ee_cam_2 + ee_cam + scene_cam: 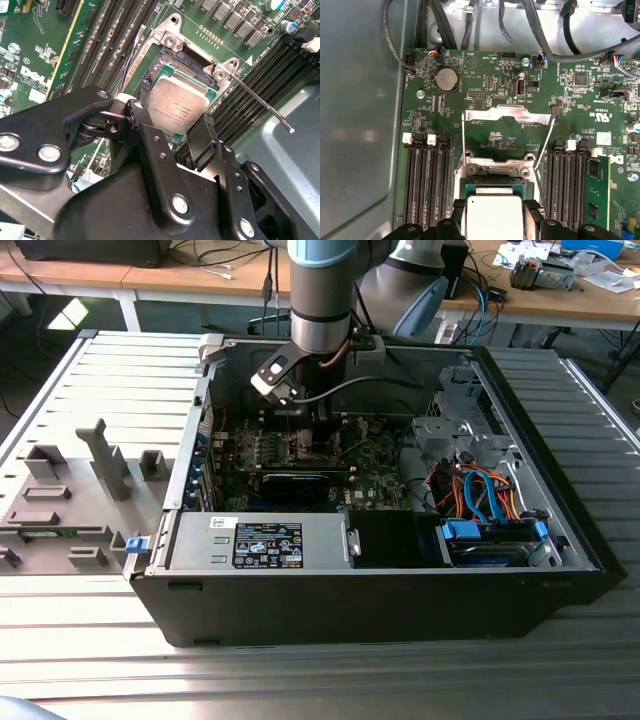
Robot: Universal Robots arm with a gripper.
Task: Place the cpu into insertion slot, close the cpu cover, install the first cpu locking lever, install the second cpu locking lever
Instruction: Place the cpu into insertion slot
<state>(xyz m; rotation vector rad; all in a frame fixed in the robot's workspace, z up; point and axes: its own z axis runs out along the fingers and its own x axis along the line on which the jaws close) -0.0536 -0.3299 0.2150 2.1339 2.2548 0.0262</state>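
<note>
At eleven o'clock within the computer case [400, 615], the gripper [170, 120] grasps the cpu [177, 105] over the insertion slot [184, 61]; cpu cover [507, 114] and locking levers [546, 147] remain to be closed.

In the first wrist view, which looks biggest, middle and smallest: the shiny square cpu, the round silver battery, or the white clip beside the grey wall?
1. the cpu, though it sits nearest the camera
2. the round battery
3. the white clip

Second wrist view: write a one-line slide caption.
Tool grips the cpu at the uncovered insertion slot.
</note>
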